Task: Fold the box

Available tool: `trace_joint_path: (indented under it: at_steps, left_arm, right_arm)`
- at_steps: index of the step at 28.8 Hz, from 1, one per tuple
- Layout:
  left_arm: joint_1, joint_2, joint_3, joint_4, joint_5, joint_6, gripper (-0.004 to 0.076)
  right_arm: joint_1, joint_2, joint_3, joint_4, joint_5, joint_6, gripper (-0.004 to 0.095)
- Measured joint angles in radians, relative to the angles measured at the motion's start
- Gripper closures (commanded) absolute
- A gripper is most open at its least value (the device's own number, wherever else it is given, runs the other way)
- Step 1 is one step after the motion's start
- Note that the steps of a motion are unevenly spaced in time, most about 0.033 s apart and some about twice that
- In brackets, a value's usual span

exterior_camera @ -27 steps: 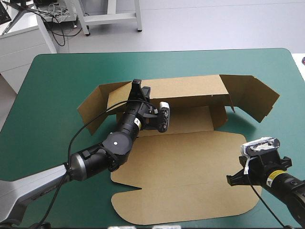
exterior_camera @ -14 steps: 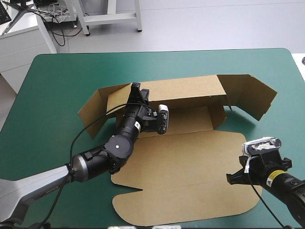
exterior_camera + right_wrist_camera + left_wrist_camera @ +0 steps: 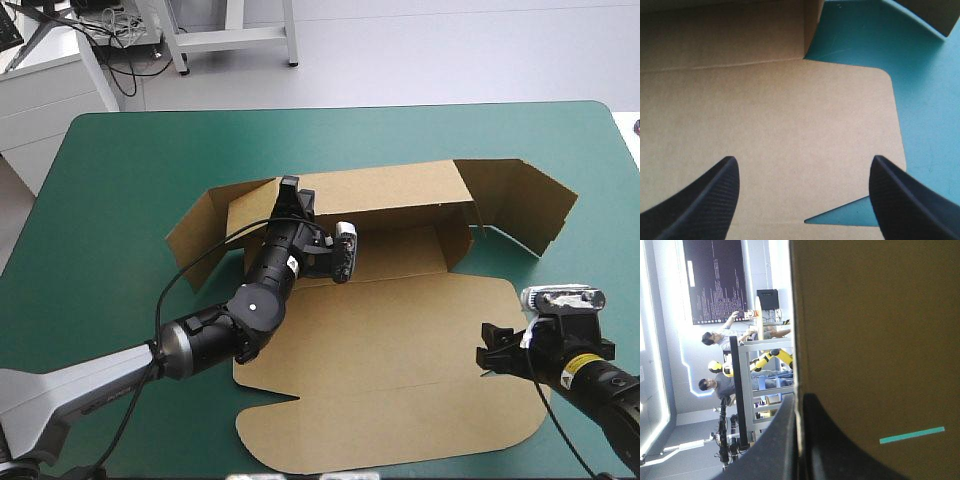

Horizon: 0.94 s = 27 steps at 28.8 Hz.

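A: Where does the box [image 3: 400,335] sit?
B: Mid-frame, lid flat. The left gripper [image 3: 289,192] pinches its raised back wall; the right gripper [image 3: 802,167], lower right, stands wide over the lid.

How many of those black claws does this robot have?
2. The left gripper is shut on the raised far wall of the box; the right gripper hangs open over its flat lid.

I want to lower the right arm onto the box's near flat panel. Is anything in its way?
Nothing visible. The right gripper hangs open over the box near the panel's right edge. Only bare brown board and teal-green cover lie between and ahead of its fingers. The left gripper is away at the back wall.
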Motion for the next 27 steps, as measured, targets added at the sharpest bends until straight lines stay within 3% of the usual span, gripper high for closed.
trace_joint_path:
  at_steps: [5,11,21,27]
  left_arm:
    - [0.000,0.000,0.000,0.001,0.000,0.000,0.0734]
    - [0.000,0.000,0.000,0.001,0.000,0.000,0.0734]
    - [0.000,0.000,0.000,0.001,0.000,0.000,0.0734]
    - [0.000,0.000,0.000,0.001,0.000,0.000,0.0734]
  right_arm:
    - [-0.001,0.105,-0.145,-0.082,0.003,0.103,0.0228]
    - [-0.071,0.342,-0.376,-0.084,0.024,0.048,0.0228]
    - [-0.306,0.738,-0.876,0.207,0.194,-0.330,0.0228]
    - [-0.409,0.976,-1.187,0.305,0.372,-0.407,0.0228]
